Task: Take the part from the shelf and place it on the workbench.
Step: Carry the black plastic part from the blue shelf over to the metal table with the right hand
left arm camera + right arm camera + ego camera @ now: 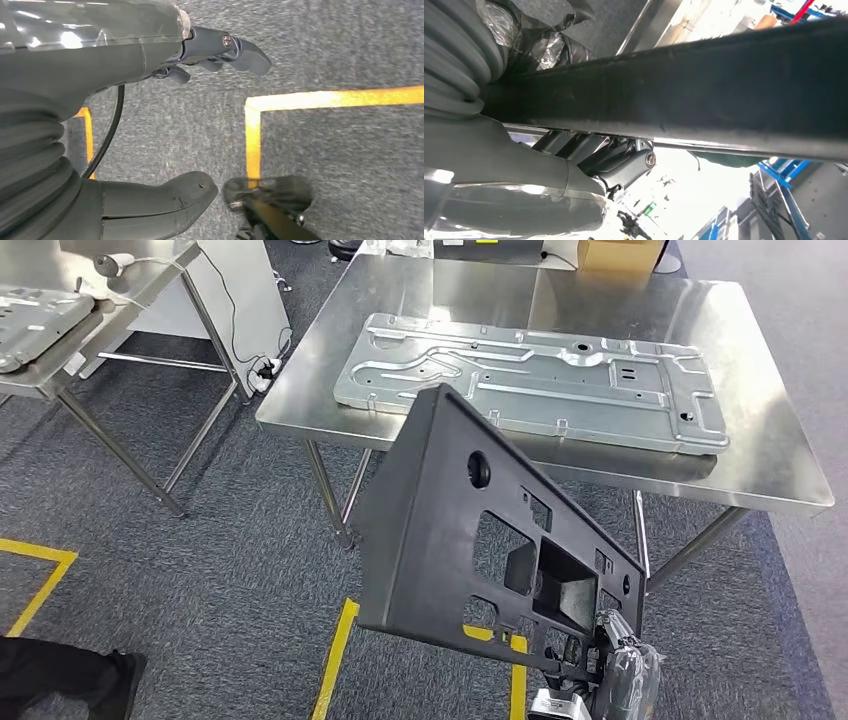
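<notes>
Steel workbench (pixel 770 455) ahead, a grey metal panel (pixel 530 380) lying on it. The black part (pixel 470 540) hangs tilted before the bench's near edge, right hand (pixel 610 670) grasping its lower corner. Left hand (pixel 150 120) released, hanging over carpet

Industrial workshop or assembly test area. Indicators: a stainless steel counter (pixel 760 465) on tubular legs carrying a stamped sheet-metal panel (pixel 530 380); a second steel counter (pixel 130 300) nearby carrying a similar stamped panel (pixel 35 325); grey carpet floor (pixel 200 560) marked with yellow tape lines (pixel 335 660) delimiting work zones; a cardboard box (pixel 620 252) at the far counter edge; blue metal racking (pixel 791 200) in the right wrist view.
</notes>
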{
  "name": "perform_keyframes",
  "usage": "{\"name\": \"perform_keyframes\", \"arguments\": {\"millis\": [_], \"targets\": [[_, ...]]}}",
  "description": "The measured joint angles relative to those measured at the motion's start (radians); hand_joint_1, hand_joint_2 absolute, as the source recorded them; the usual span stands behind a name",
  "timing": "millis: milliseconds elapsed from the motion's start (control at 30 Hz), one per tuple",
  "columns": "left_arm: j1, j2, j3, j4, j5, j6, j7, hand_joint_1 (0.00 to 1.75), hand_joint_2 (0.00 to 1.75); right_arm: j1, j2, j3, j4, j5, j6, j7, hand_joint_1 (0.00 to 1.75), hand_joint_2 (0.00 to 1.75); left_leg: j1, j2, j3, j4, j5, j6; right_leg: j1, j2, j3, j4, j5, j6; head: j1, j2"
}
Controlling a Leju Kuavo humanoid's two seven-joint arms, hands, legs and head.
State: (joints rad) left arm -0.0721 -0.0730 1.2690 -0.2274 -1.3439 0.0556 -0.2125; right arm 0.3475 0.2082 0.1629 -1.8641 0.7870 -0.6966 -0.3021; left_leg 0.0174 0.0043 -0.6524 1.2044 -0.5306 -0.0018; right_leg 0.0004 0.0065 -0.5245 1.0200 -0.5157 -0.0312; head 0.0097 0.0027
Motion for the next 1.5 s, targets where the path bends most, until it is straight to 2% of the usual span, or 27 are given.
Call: {"name": "perform_keyframes", "arguments": {"millis": [67, 100, 167, 267, 300, 367, 400, 433, 467, 533, 600, 667, 767, 800, 867, 933, 967, 1000, 1067, 1100, 1167, 1267, 1333, 1400, 1433, 1467, 1500], "targets": [[0.000, 0.003, 0.000, 0.000, 0.000, 0.000, 0.000, 0.00, 1.75, -0.001, -0.001, 0.000, 0.000, 0.000, 0.000, 0.000, 1.75, 1.75, -0.008, 0.000, 0.043, -0.120, 0.066, 0.016, 0.005, 0.001, 0.014, 0.001, -0.014, 0.006, 0.000, 0.000], [-0.001, 0.004, 0.000, 0.000, 0.000, 0.000, 0.000, 0.00, 1.75, -0.002, -0.001, 0.000, 0.000, 0.000, 0.000, 0.000, 1.75, 1.75, -0.013, 0.000, 0.056, -0.153, 0.077, 0.022, 0.005, 0.001, 0.017, 0.000, -0.019, 0.010, 0.001, 0.000], [-0.001, 0.005, 0.000, 0.000, -0.001, 0.000, 0.000, 0.00, 1.75, -0.003, -0.001, -0.003, -0.002, 0.026, -0.001, 0.001, 1.75, 1.75, -0.016, 0.000, 0.062, -0.169, 0.072, 0.026, 0.003, 0.001, 0.018, -0.003, -0.024, 0.021, 0.000, 0.000], [-0.001, 0.006, -0.004, 0.000, -0.009, -0.003, 0.001, 0.00, 1.75, -0.015, 0.005, -0.032, -0.015, 0.171, -0.002, 0.003, 1.75, 1.75, -0.006, 0.001, 0.078, -0.193, 0.075, 0.036, 0.002, -0.001, 0.010, 0.026, -0.046, 0.037, 0.001, 0.000], [-0.002, 0.006, -0.006, 0.000, -0.013, -0.005, 0.002, 0.00, 1.75, -0.027, 0.007, -0.050, -0.019, 0.238, -0.002, 0.010, 1.75, 1.75, -0.003, 0.002, 0.084, -0.199, 0.075, 0.040, 0.001, -0.002, -0.013, 0.073, -0.068, 0.042, 0.001, 0.000], [-0.005, 0.008, -0.010, 0.000, -0.021, -0.011, 0.006, 0.00, 1.75, -0.062, 0.008, -0.087, -0.018, 0.368, -0.003, 0.042, 1.75, 1.75, -0.004, 0.004, 0.092, -0.201, 0.069, 0.045, -0.006, -0.002, -0.092, 0.203, -0.117, 0.051, 0.001, 0.000], [-0.006, 0.008, -0.013, 0.000, -0.026, -0.015, 0.008, 0.00, 1.75, -0.083, 0.006, -0.102, -0.012, 0.427, -0.002, 0.069, 1.75, 1.75, -0.004, 0.003, 0.096, -0.200, 0.065, 0.045, -0.010, -0.002, -0.128, 0.255, -0.125, 0.055, 0.001, 0.000], [-0.007, 0.009, -0.016, 0.000, -0.030, -0.019, 0.011, 0.00, 1.75, -0.106, 0.003, -0.114, -0.003, 0.477, -0.002, 0.099, 1.75, 1.75, -0.004, 0.003, 0.101, -0.200, 0.060, 0.045, -0.013, -0.002, -0.149, 0.273, -0.112, 0.058, 0.001, 0.000], [-0.008, 0.009, -0.019, 0.000, -0.035, -0.023, 0.013, 0.00, 1.75, -0.133, -0.003, -0.121, 0.011, 0.521, -0.002, 0.134, 1.75, 1.75, -0.003, 0.002, 0.107, -0.199, 0.056, 0.043, -0.016, -0.003, -0.151, 0.253, -0.079, 0.061, 0.001, 0.000], [-0.009, 0.010, -0.027, 0.000, -0.044, -0.028, 0.015, 0.00, 1.75, -0.199, -0.024, -0.124, 0.053, 0.604, -0.002, 0.214, 1.75, 1.75, -0.003, 0.002, 0.121, -0.198, 0.044, 0.035, -0.021, -0.005, -0.110, 0.130, 0.012, 0.060, 0.001, 0.000], [-0.014, 0.012, -0.036, 0.000, -0.053, -0.030, 0.015, 0.00, 1.75, -0.271, -0.051, -0.118, 0.108, 0.676, 0.002, 0.289, 1.75, 1.75, -0.005, 0.002, 0.126, -0.194, 0.032, 0.023, -0.018, -0.006, -0.073, 0.032, 0.055, 0.053, 0.001, 0.000], [-0.021, 0.014, -0.044, 0.000, -0.059, -0.033, 0.015, 0.00, 1.75, -0.322, -0.079, -0.101, 0.152, 0.725, 0.017, 0.346, 1.75, 1.75, -0.007, 0.003, 0.127, -0.195, 0.028, 0.011, -0.011, -0.006, -0.068, 0.014, 0.049, 0.042, 0.001, 0.000], [-0.025, 0.015, -0.055, 0.000, -0.066, -0.032, 0.016, 0.00, 1.75, -0.378, -0.142, -0.055, 0.190, 0.759, 0.052, 0.423, 1.75, 1.75, -0.004, 0.002, 0.121, -0.171, 0.010, -0.002, -0.017, -0.005, -0.060, 0.005, 0.048, 0.024, 0.000, 0.000], [-0.025, 0.015, -0.057, 0.000, -0.067, -0.030, 0.017, 0.00, 1.75, -0.396, -0.171, -0.035, 0.198, 0.760, 0.063, 0.454, 1.75, 1.75, -0.003, 0.001, 0.101, -0.131, -0.010, -0.006, -0.020, -0.005, -0.056, 0.001, 0.047, 0.019, 0.000, 0.000], [-0.024, 0.014, -0.059, 0.000, -0.069, -0.027, 0.019, 0.00, 1.75, -0.424, -0.228, 0.006, 0.212, 0.761, 0.077, 0.515, 1.75, 1.75, -0.002, 0.001, 0.029, -0.001, -0.060, -0.010, -0.017, -0.008, -0.048, 0.000, 0.039, 0.010, 0.000, 0.000], [-0.020, 0.015, -0.060, 0.000, -0.069, -0.026, 0.021, 0.00, 1.75, -0.437, -0.276, 0.044, 0.227, 0.761, 0.082, 0.560, 1.75, 1.75, -0.002, 0.001, -0.036, 0.090, -0.070, -0.011, -0.014, -0.008, -0.037, 0.000, 0.029, 0.007, 0.000, 0.000], [-0.018, 0.015, -0.060, 0.000, -0.069, -0.026, 0.021, 0.00, 1.75, -0.440, -0.296, 0.060, 0.233, 0.761, 0.084, 0.576, 1.75, 1.75, -0.003, 0.001, -0.046, 0.085, -0.046, -0.009, -0.013, -0.007, -0.030, 0.001, 0.023, 0.008, 0.000, 0.000], [-0.017, 0.015, -0.061, 0.000, -0.069, -0.026, 0.021, 0.00, 1.75, -0.442, -0.314, 0.075, 0.239, 0.761, 0.085, 0.588, 1.75, 1.75, -0.003, 0.001, -0.036, 0.040, -0.002, -0.006, -0.013, -0.006, -0.021, 0.001, 0.017, 0.009, 0.000, 0.000], [-0.017, 0.015, -0.061, 0.000, -0.069, -0.026, 0.021, 0.00, 1.75, -0.448, -0.342, 0.102, 0.248, 0.761, 0.085, 0.606, 1.75, 1.75, -0.006, 0.001, 0.006, -0.087, 0.079, 0.004, -0.010, -0.005, -0.004, 0.003, 0.002, 0.016, 0.000, 0.000], [-0.017, 0.015, -0.062, 0.000, -0.068, -0.026, 0.021, 0.00, 1.75, -0.450, -0.353, 0.113, 0.252, 0.761, 0.085, 0.612, 1.75, 1.75, -0.008, 0.001, 0.025, -0.133, 0.097, 0.009, -0.009, -0.004, -0.001, 0.004, -0.004, 0.021, 0.000, 0.000], [-0.018, 0.015, -0.062, 0.000, -0.068, -0.026, 0.021, 0.00, 1.75, -0.454, -0.369, 0.129, 0.258, 0.761, 0.085, 0.619, 1.75, 1.75, -0.014, -0.001, 0.038, -0.161, 0.092, 0.016, -0.008, -0.004, 0.000, 0.002, -0.009, 0.032, 0.000, 0.000], [-0.017, 0.014, -0.064, 0.000, -0.067, -0.026, 0.021, 0.00, 1.75, -0.457, -0.387, 0.144, 0.264, 0.761, 0.085, 0.621, 1.75, 1.75, -0.008, -0.003, 0.050, -0.181, 0.089, 0.030, -0.009, -0.006, 0.002, 0.010, -0.021, 0.049, 0.000, 0.000], [-0.019, 0.014, -0.066, 0.000, -0.067, -0.026, 0.020, 0.00, 1.75, -0.460, -0.396, 0.148, 0.266, 0.761, 0.085, 0.622, 1.75, 1.75, -0.004, -0.004, 0.062, -0.191, 0.086, 0.040, -0.012, -0.006, -0.040, 0.095, -0.061, 0.058, 0.001, 0.000], [-0.020, 0.014, -0.066, 0.000, -0.067, -0.026, 0.020, 0.00, 1.75, -0.461, -0.401, 0.152, 0.270, 0.761, 0.085, 0.623, 1.75, 1.75, -0.005, -0.004, 0.070, -0.191, 0.078, 0.047, -0.014, -0.006, -0.123, 0.229, -0.105, 0.066, 0.001, 0.000], [-0.019, 0.014, -0.066, 0.000, -0.067, -0.026, 0.020, 0.00, 1.75, -0.460, -0.404, 0.154, 0.273, 0.761, 0.085, 0.623, 1.75, 1.75, -0.006, -0.005, 0.075, -0.191, 0.073, 0.048, -0.015, -0.006, -0.156, 0.271, -0.106, 0.069, 0.001, 0.000], [-0.019, 0.014, -0.066, 0.000, -0.067, -0.026, 0.020, 0.00, 1.75, -0.459, -0.407, 0.156, 0.276, 0.761, 0.085, 0.622, 1.75, 1.75, -0.006, -0.005, 0.082, -0.191, 0.068, 0.047, -0.016, -0.006, -0.171, 0.275, -0.085, 0.070, 0.001, 0.000], [-0.018, 0.014, -0.066, 0.000, -0.067, -0.026, 0.020, 0.00, 1.75, -0.459, -0.409, 0.158, 0.279, 0.761, 0.085, 0.622, 1.75, 1.75, -0.006, -0.006, 0.090, -0.190, 0.062, 0.046, -0.016, -0.006, -0.165, 0.240, -0.046, 0.070, 0.001, 0.000]]}}
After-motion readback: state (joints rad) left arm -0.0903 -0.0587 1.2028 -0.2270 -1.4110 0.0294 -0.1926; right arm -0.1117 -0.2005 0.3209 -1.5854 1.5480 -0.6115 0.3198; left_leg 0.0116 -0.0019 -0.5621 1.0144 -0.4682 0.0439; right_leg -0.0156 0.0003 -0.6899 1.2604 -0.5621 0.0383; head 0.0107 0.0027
